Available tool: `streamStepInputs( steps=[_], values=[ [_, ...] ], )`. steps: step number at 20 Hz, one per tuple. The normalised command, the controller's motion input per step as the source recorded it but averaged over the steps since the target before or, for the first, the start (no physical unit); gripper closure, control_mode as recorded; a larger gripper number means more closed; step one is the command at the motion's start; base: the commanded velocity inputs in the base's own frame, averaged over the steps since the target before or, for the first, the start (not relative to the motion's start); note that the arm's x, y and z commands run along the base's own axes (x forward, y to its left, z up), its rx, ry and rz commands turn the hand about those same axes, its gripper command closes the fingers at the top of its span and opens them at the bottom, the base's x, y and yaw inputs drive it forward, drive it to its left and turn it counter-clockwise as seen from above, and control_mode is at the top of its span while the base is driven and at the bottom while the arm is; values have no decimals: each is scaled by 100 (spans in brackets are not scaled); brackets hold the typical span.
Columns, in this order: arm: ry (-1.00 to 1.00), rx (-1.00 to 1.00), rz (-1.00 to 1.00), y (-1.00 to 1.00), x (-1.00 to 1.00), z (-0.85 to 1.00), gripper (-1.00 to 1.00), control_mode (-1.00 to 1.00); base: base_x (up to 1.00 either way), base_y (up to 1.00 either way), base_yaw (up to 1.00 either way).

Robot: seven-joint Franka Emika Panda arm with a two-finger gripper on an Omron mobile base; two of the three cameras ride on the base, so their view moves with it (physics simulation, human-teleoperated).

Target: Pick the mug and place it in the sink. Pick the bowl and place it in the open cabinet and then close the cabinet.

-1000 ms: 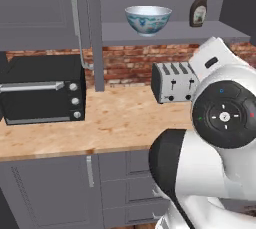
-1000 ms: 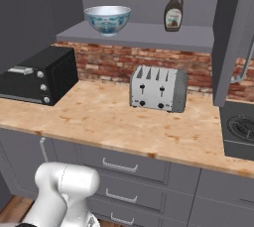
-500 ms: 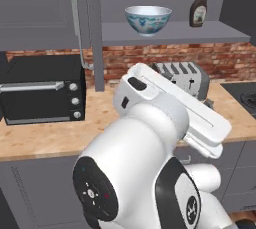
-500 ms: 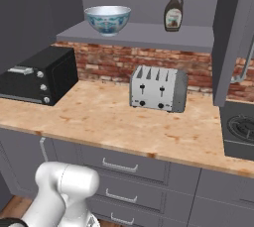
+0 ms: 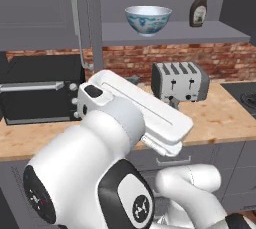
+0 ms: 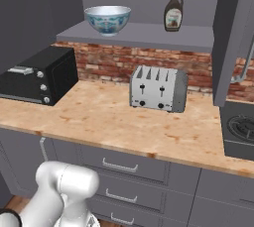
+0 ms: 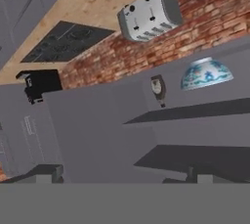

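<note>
Bowl (image 5: 148, 19) sat on cabinet (image 5: 175, 33) shelf at 12 o'clock, above toaster (image 5: 180, 81); jaws spread, pinching nothing. Best swung to door (image 5: 94, 20) at 10 o'clock, pushed shut squarely

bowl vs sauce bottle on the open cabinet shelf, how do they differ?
The bowl is wide, low and open-topped; the bottle is tall, narrow and capped. The bowl is white with a blue-green pattern; the bottle is dark brown with a pale label. The bowl sits toward the left of the shelf in the right base view, the bottle toward the right. Both stand upright on the same grey shelf, apart from each other.
</note>
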Motion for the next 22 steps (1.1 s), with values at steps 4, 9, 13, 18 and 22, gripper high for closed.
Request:
streamStepInputs(
  steps=[4, 9, 13, 18, 22],
  values=[
    [1, -8, -2, 74, 64, 0, -100, -100, 0, 0, 0],
    [8, -14, -8, 38, 59, 0, -100, -100, 0, 0, 0],
    [18, -10, -12, 0, 65, 0, -100, -100, 0, 0, 0],
    [11, -6, -10, 20, 75, 0, -100, -100, 0, 0, 0],
    [8, -4, -4, 38, 73, 0, -100, -100, 0, 0, 0]
  ],
)
